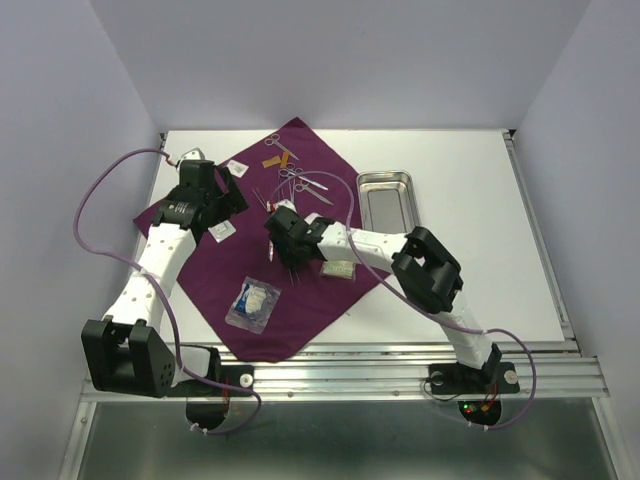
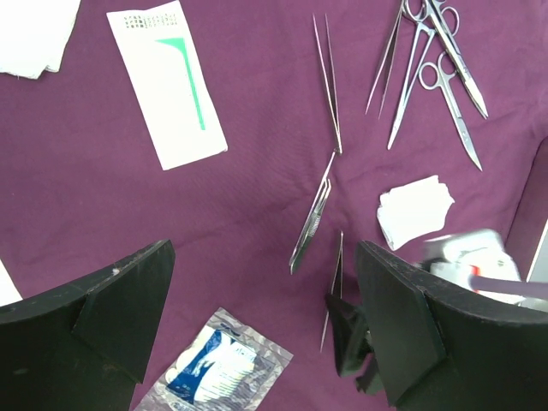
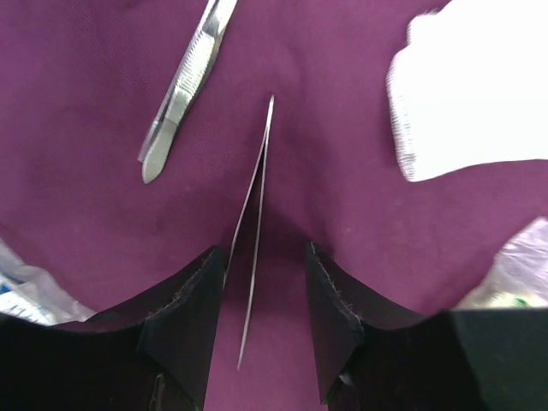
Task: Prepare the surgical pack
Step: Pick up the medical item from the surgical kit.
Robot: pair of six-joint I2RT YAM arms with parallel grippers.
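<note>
A dark-purple cloth [image 1: 200,270] is spread over the table's left half, and the steel tray [image 1: 385,195] lies to its right. My right gripper [image 3: 265,250] is low over the cloth, open, its fingers straddling thin tweezers [image 3: 257,214]. The left finger sits against one leg of them and the right finger stands apart. Blunt tweezers [image 3: 181,90] and a white gauze pad [image 3: 471,86] lie just beyond. My left gripper [image 2: 265,248] hangs wide open above the cloth with nothing in it. Scissors [image 2: 441,73] and long tweezers [image 2: 328,81] lie further out.
A clear packet of gauze [image 2: 218,364] lies near my left gripper. A white packet with a green tool [image 2: 171,81] and more white gauze [image 2: 34,34] are at the cloth's left side. Another packet [image 1: 338,268] sits by my right arm.
</note>
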